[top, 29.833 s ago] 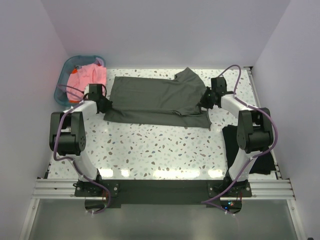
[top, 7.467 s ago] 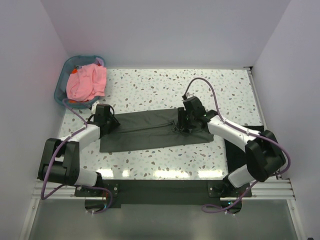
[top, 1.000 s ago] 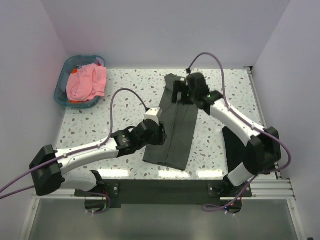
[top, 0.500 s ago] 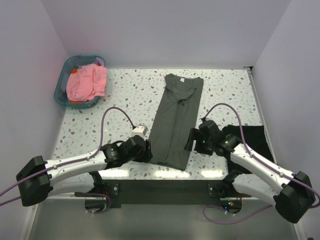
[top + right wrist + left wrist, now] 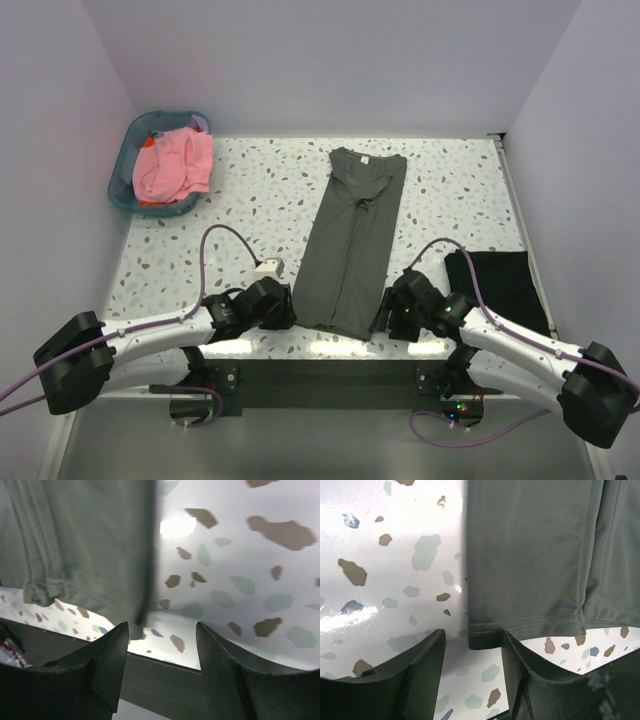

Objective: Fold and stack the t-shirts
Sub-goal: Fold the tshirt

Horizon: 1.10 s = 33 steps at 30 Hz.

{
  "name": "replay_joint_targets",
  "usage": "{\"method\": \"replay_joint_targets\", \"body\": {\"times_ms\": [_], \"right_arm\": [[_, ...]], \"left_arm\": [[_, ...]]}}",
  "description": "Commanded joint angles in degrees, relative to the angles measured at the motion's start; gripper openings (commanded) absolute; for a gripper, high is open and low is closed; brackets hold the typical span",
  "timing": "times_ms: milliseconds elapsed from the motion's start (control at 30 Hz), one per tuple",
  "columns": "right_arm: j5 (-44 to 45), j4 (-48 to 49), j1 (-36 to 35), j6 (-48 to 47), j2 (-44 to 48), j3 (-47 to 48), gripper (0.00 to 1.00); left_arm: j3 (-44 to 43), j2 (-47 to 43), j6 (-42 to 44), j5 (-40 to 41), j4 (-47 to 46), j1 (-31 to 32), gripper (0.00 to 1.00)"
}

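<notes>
A: Where's the shirt, which way does it run?

B: The olive shirt point(image 5: 352, 245) lies flat mid-table, already folded into a narrow strip. Its long axis runs 6 to 12 o'clock, leaning a touch toward 1. The collar is at the far 12 end and the hem at the near 6 end, close to the table point(image 5: 250, 210) edge.

A: Grippers?

B: Both are down at the hem end. The left gripper point(image 5: 470, 645) has its jaws spread, and the hem's 7 o'clock corner sits in the gap with nothing pinched. The right gripper point(image 5: 162, 645) is also spread, at the 5 o'clock corner; the cloth edge is by its inner jaw, not clamped. Neither holds anything.

A: Why there?

B: My guess is one arm per hem corner, so the near edge lifts evenly and goes toward 12 for a crosswise fold, hem to collar. Staying low and straddling the corners lets the jaws close on cloth rather than on the table.

A: Other shirts?

B: The black shirt point(image 5: 498, 285) lies flat at 4 o'clock, just beside the right arm; it looks like the stack spot. The pink shirt point(image 5: 175, 165) is bunched in the basket point(image 5: 122, 175) at 10 o'clock, not yet folded.

A: Risk?

B: The layers are thin, so the grab could miss the lower ones.
</notes>
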State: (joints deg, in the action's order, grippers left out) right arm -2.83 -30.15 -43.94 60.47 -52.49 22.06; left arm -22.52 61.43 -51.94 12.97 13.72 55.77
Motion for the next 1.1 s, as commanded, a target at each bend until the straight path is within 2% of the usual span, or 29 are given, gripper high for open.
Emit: {"method": "replay_joint_targets", "body": {"times_ms": [0,200,433,533,567,600,633,733,767,800,1067], "right_arm": [[0.9,6.1,-3.8,6.4,-1.2,-2.0,0.6],[2.7,11.9,-6.9,12.6,-2.8,-6.0,0.59],[4.5,12.2,-7.6,16.2,-0.6,-10.2,0.49],[5.5,11.9,-7.6,15.7,-0.2,-10.5,0.41],[6.1,11.6,-7.6,15.3,-0.3,-10.4,0.35],[6.6,11.3,-7.6,14.8,-0.5,-9.9,0.32],[6.9,10.9,-7.6,13.9,-0.9,-9.8,0.29],[7.1,10.4,-7.6,11.3,-1.3,-9.4,0.12],[7.2,9.5,-7.6,10.4,-1.5,-9.1,0.08],[7.1,8.9,-7.6,8.6,-1.6,-8.3,0.0],[7.8,-1.8,-9.9,5.5,5.5,-6.0,0.0]], "left_arm": [[1.1,1.0,0.1,-2.0,-6.6,-0.5,0.53],[3.0,3.3,0.6,-4.6,-10.2,-0.5,0.47],[4.7,4.0,0.2,-6.4,-10.5,-0.5,0.38],[5.0,3.9,-0.1,-7.2,-10.4,-0.5,0.29],[5.0,3.9,0.0,-7.5,-10.5,-0.4,0.26],[5.1,3.8,-0.3,-7.8,-10.5,-0.3,0.19],[5.3,3.5,-0.5,-8.2,-10.5,-0.1,0.16],[5.6,2.5,-1.3,-8.5,-10.1,0.8,0.07],[5.8,1.9,-1.6,-8.7,-10.1,1.3,0.01],[5.9,1.7,-2.3,-8.8,-9.7,1.5,0.0],[4.9,-2.9,-6.0,-6.9,-4.8,5.9,0.0]]}}
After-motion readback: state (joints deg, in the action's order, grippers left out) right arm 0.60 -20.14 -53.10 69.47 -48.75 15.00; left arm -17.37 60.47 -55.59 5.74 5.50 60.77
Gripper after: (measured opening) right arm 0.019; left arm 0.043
